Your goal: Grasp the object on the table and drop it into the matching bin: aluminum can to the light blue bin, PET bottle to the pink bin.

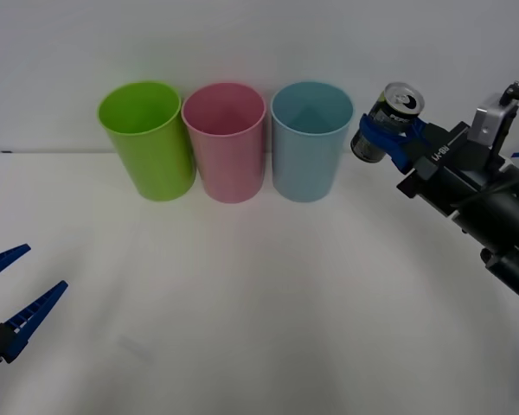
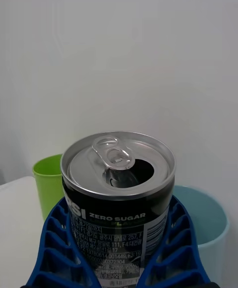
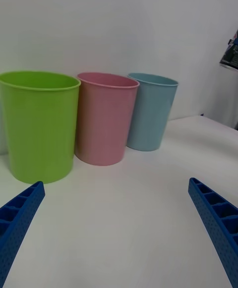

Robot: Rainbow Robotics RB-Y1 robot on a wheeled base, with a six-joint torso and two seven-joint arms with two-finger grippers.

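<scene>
Aluminum can (image 2: 119, 189) pinched in right gripper (image 1: 396, 131) jaws, opened top in wrist view; left gripper (image 1: 9, 298) spread.

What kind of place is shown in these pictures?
Probably a robot test bench for waste sorting, not a home. A plain white table against a bare wall holds only three plastic bins: lime green bin, pink bin, light blue bin. The right claw holds a Pepsi can.
</scene>
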